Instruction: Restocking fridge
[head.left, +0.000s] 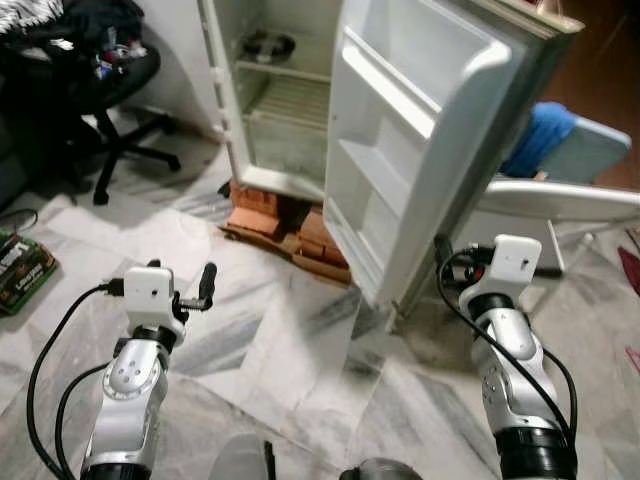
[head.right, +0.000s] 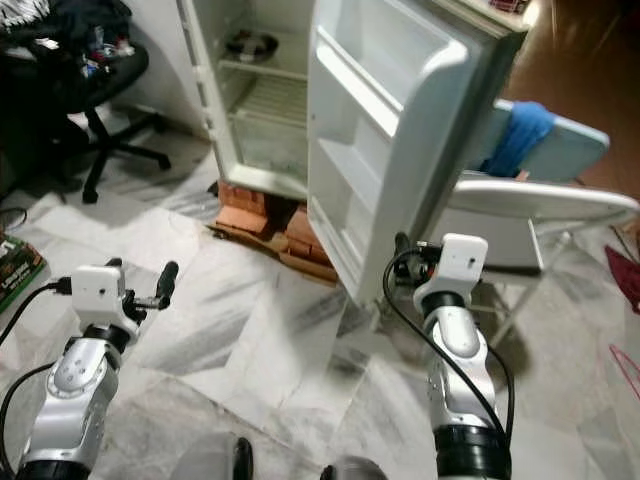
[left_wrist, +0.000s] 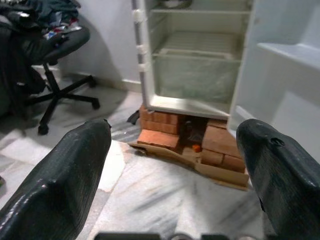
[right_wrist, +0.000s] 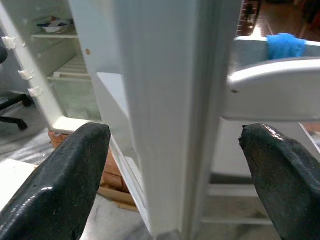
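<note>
White single-door fridge (head.left: 275, 100) in the upper middle of the head view, cabinet top cut off by the frame edge. Door wide open; white fridge door (head.left: 420, 150) swung toward the camera, inner shelves bare, lower edge just above the floor at centre. Dark round dish (head.left: 268, 44) on an upper shelf, contents too small to tell. Stack of red bricks (head.left: 290, 220) under the cabinet on flattened cardboard, partly hidden behind the door's lower corner.

Left claw (left_wrist: 170, 165) at lower left of the head view, fingers spread wide, nothing held, open grey-veined marble floor (head.left: 270, 340) between it and the bricks. Right claw (right_wrist: 175, 170) at lower right, fingers spread wide and empty, the door's outer edge standing between them; touching or apart, cannot tell.

Black swivel chair (head.left: 105, 90) piled with dark clothes at upper left, well apart from the fridge. White ironing board (head.left: 560, 200) with blue cloth (head.left: 535, 135) at right, partly hidden behind the door.
</note>
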